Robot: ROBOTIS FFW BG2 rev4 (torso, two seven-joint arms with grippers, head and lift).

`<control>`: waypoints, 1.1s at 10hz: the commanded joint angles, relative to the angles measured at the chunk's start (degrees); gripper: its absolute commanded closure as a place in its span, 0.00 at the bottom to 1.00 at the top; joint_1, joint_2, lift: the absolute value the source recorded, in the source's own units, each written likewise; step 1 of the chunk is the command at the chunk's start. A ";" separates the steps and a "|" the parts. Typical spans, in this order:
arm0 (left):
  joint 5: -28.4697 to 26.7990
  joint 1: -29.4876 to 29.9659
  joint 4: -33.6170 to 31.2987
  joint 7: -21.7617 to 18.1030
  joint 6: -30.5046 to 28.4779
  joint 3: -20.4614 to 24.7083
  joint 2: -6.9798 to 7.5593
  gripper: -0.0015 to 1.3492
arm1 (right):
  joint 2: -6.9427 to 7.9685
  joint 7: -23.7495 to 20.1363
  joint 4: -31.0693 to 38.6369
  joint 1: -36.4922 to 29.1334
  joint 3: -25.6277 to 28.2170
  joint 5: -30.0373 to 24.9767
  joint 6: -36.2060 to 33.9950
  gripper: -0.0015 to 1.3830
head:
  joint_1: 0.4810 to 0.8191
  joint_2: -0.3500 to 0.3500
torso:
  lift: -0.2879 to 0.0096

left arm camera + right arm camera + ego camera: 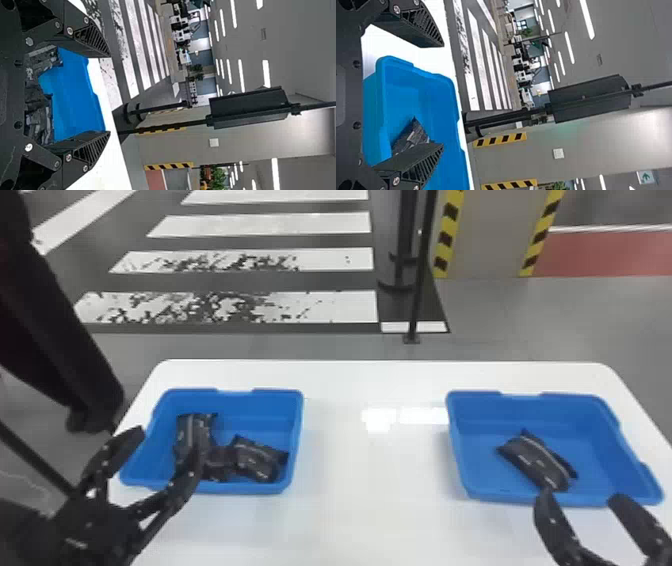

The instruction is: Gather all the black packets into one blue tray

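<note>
Left gripper [167, 441] spread; right wrist view: green sign [646, 177].

From above, the head view faces down onto both blue trays [235, 405]; nearer wrist views face forward, sharing striped floor [136, 43].

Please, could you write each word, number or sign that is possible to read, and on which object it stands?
No word or number is readable.
Black packets in left tray: pale marks, too small.
Black packet in right tray: pale marks, too blurred.
Left hand: pale mark, too small.
Green-and-white sign: an arrow-like symbol, no readable words.
</note>
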State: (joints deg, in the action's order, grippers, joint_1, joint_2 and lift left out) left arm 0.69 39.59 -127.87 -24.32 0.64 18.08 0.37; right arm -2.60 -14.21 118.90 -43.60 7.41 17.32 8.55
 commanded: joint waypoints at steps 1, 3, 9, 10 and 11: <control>3.77 4.14 -1.85 0.32 2.18 -0.82 -0.37 0.29 | -0.21 -0.29 0.42 1.84 0.02 -1.44 -3.20 0.09 | 0.63 0.58 | 0.60; 7.99 9.06 -3.54 0.41 2.32 -2.08 -0.20 0.29 | -0.56 -1.17 0.70 5.49 0.36 -4.64 -10.09 0.09 | 0.63 0.58 | 0.60; 15.19 13.99 -4.81 0.50 3.86 -3.22 -0.02 0.29 | -1.88 -12.77 -9.15 26.59 10.53 -22.92 -34.28 0.10 | 0.63 0.42 | 0.60; 15.42 13.84 -4.81 0.50 3.72 -3.34 0.24 0.29 | -3.46 -14.97 -11.26 30.24 9.73 -24.06 -40.60 0.10 | 0.63 0.37 | 0.60; 15.42 13.56 -4.81 0.50 3.16 -3.45 0.24 0.29 | -4.96 -15.85 -11.96 32.35 8.13 -23.83 -45.67 0.10 | 0.63 0.34 | 0.60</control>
State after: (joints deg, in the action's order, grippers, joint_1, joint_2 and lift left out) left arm 16.08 53.32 -132.68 -23.82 4.15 14.68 0.58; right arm -6.60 -30.03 107.67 -12.81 16.41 -6.41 -33.93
